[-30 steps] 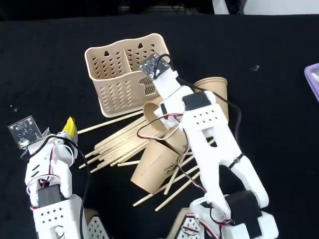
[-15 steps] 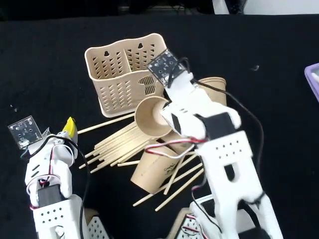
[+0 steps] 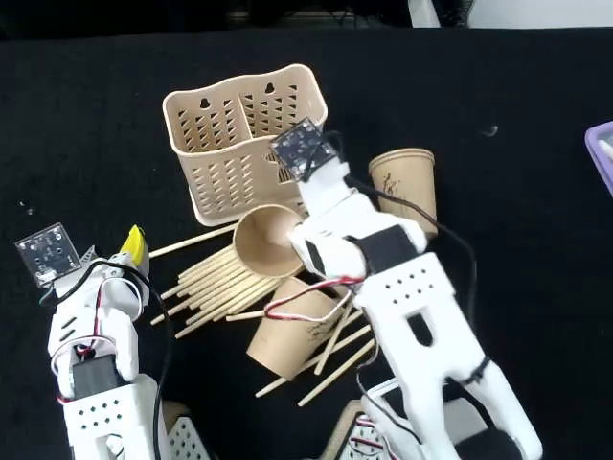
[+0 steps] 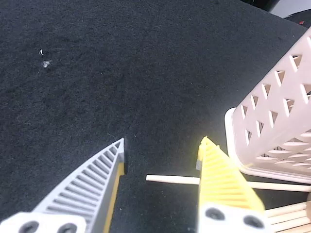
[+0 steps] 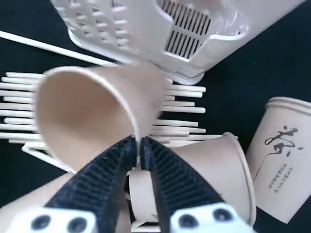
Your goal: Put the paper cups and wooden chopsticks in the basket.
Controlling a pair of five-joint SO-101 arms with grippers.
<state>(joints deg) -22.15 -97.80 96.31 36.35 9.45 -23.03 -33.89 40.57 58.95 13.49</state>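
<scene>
Hidden parts: pile of pale wooden chopsticks [image 3: 213, 286] runs under two cups and under the white right arm [image 3: 412, 307]; stick count can't be told.
Cut off: purple object [image 3: 601, 153] clipped by the frame edge at the far side of the table, shape unclear.
Held cup: tan paper cup [image 3: 266, 240] tipped over, open mouth toward the high camera, raised over the chopstick pile, just beside the basket's near wall; its base is out of sight.
Right gripper [image 5: 138, 143]: black ribbed jaws almost closed, pinching the held cup's rim, one jaw inside the cup and one outside.
Left gripper [image 4: 163, 141]: jaws spread wide with nothing between them; one grey ribbed finger, one yellow. It hangs over bare cloth near the end of a single chopstick [image 4: 175, 179], close to a basket corner.
Basket: beige plastic basket [image 3: 244, 134], upright, with a wavy rim, triangular cut-outs in the walls and a divider making two compartments.
Second cup: second tan paper cup [image 3: 287, 331] on its side on top of the chopsticks, partly under the right arm.
Third cup: third tan paper cup [image 3: 404, 187] with dark print, beyond the right arm, apart from the basket; upright or lying, hard to tell.
Surface: black cloth table [image 3: 517, 96], felt-like, a few white specks.
In the way: right arm and its red, black and white wires cross over the second cup and the sticks.
</scene>
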